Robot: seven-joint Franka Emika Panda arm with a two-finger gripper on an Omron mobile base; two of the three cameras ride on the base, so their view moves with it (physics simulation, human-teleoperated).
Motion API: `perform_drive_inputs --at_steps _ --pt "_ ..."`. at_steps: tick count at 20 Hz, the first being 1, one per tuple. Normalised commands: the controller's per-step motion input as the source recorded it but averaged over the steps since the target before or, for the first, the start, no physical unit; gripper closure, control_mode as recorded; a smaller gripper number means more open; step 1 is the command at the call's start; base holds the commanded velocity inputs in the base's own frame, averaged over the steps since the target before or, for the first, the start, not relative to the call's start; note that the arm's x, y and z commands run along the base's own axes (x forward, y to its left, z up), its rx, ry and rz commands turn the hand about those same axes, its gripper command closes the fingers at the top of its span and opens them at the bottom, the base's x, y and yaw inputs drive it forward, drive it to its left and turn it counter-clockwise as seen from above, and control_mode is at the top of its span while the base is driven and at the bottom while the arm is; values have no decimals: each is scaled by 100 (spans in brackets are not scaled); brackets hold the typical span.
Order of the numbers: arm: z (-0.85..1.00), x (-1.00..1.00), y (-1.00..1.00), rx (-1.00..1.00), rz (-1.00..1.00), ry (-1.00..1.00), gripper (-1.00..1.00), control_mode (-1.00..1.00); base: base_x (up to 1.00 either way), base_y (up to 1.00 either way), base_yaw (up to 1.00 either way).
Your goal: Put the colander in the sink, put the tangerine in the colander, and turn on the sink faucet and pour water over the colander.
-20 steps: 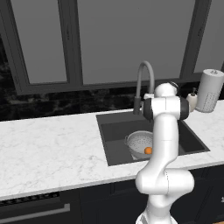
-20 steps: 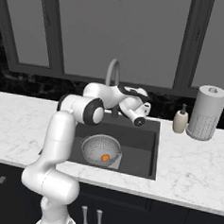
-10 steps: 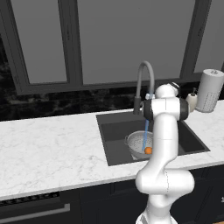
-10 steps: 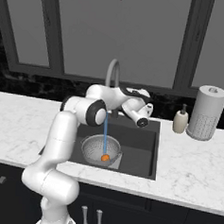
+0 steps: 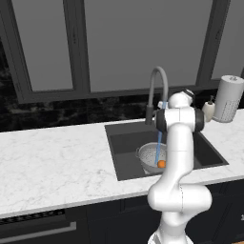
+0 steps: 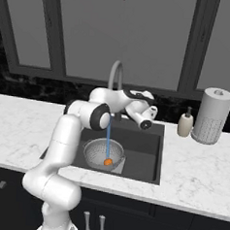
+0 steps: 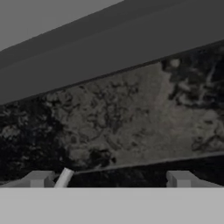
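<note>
In the sink (image 6: 143, 155), the colander (image 6: 100, 154) sits on the basin floor with the tangerine (image 6: 108, 161) inside it, directly under the water (image 6: 107, 143) falling from the sink faucet (image 6: 116, 75). The gripper (image 6: 146, 120) hangs beside the faucet base, jaws spread wide, holding nothing. Judged rigid and light, the wet metal colander would be slippery; its rim or 1 of its side handles offers the safest hold. The tangerine looks soft and liable to roll.
</note>
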Motion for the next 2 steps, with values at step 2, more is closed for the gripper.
perform_drive_inputs --at_steps 2 --pt "-2 0 -43 0 0 0 -100 -100 0 0 0"
